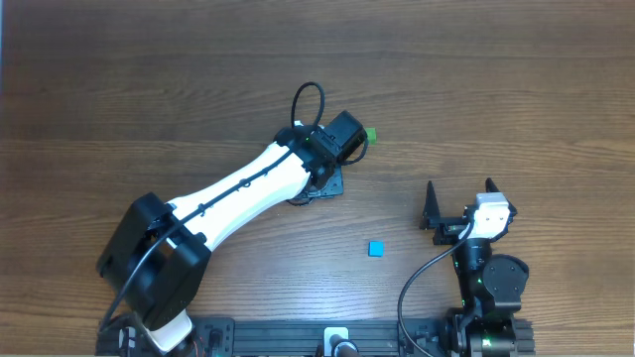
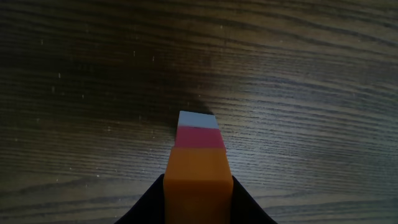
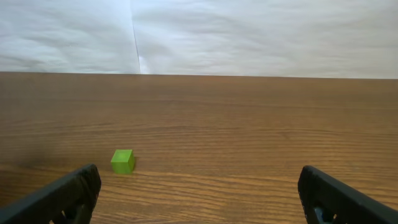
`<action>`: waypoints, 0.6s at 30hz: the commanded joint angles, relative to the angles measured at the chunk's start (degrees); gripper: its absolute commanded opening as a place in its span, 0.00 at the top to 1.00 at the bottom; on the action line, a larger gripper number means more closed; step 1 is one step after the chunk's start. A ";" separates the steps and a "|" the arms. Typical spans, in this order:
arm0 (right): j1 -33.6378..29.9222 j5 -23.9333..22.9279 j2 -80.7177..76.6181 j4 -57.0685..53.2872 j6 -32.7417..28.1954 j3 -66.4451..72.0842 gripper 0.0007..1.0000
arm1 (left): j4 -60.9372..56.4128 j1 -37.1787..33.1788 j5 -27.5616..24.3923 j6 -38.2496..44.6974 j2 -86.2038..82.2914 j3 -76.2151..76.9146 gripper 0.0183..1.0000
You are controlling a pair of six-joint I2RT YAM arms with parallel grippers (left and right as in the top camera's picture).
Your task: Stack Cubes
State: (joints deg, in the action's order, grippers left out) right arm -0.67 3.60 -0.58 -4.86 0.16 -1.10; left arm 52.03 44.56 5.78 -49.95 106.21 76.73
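Orange cube gripped by left hand, against red cube; right hand spread wide.

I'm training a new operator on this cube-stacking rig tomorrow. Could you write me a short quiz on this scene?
1. True or false: the right claw is shut on a cube.
2. Which cube does the left claw grip? A) blue B) orange C) green
3. Fill in: below the gripped cube, the left wrist view shows a small red cube, then a ___ one.

Key
1. False: it stands open and holds nothing.
2. B: the small orange cube sits between its fingers.
3. White: the small white cube is at the bottom.
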 commanded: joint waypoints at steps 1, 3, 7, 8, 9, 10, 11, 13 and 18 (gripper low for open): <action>0.26 0.42 0.31 -0.02 -0.02 0.42 0.01 | -0.13 -0.15 -0.39 -0.17 1.46 0.98 0.63; 0.26 0.42 0.31 -0.02 -0.04 0.42 0.01 | -0.13 -0.15 -0.39 -0.17 1.60 0.98 0.56; 0.26 0.42 0.31 -0.02 -0.04 0.42 0.01 | -0.13 -0.15 -0.37 -0.17 1.62 0.98 0.43; 0.26 0.42 0.31 -0.02 -0.04 0.42 0.01 | -0.13 -0.15 -0.37 -0.17 1.62 0.98 0.37; 0.26 0.42 0.31 -0.02 -0.04 0.42 0.01 | -0.15 -0.15 -0.37 -0.17 1.62 0.98 0.32; 0.26 0.42 0.31 -0.02 -0.02 0.42 0.01 | -0.13 -0.15 -0.35 -0.17 1.60 0.98 0.26; 0.26 0.44 0.31 -0.02 -0.04 0.42 0.01 | -0.15 -0.15 -0.33 -0.17 1.57 0.98 0.18; 0.26 0.42 0.31 -0.02 -0.04 0.42 0.01 | -0.17 -0.15 0.11 -0.20 1.05 0.98 0.05; 0.26 0.42 0.31 -0.02 -0.04 0.42 0.01 | -2.36 -0.17 2.56 -0.20 -5.27 0.98 0.00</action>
State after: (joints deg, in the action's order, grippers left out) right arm -0.67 3.60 -0.58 -4.86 0.16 -1.10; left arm 50.54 44.56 6.22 -50.30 106.52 76.73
